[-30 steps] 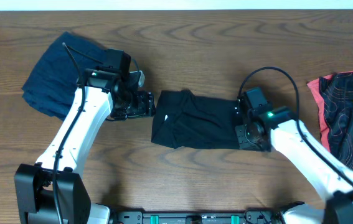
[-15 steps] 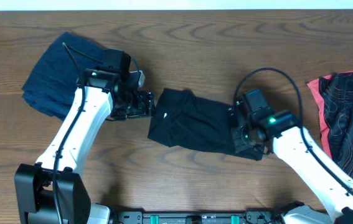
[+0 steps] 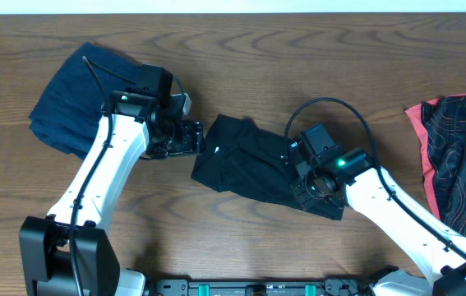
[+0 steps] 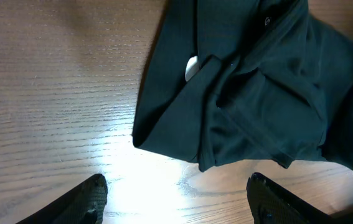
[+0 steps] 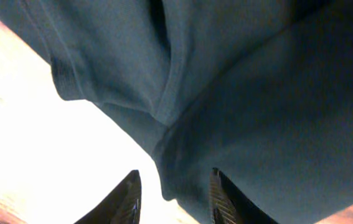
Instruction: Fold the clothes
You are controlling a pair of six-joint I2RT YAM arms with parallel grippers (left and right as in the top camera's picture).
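Note:
The black shirt (image 3: 245,160) lies bunched and slanted in the middle of the table, its small white logo (image 4: 192,67) near the left edge. My left gripper (image 3: 193,138) hovers just off that left edge, open wide over bare wood (image 4: 176,193) and touching no cloth. My right gripper (image 3: 308,185) sits on the shirt's right end. In the right wrist view its jaws (image 5: 175,186) stand apart, with a loose fold of the shirt (image 5: 257,93) hanging between them, unclamped.
A navy garment (image 3: 72,94) lies folded at the back left, partly under my left arm. A black-and-coral patterned garment (image 3: 463,156) lies at the right edge. A black cable (image 3: 331,111) loops above my right wrist.
My right arm has moved left and toward the front, dragging the shirt's right end along and skewing it. Its jaws were shut and have now parted. The left arm has stayed still.

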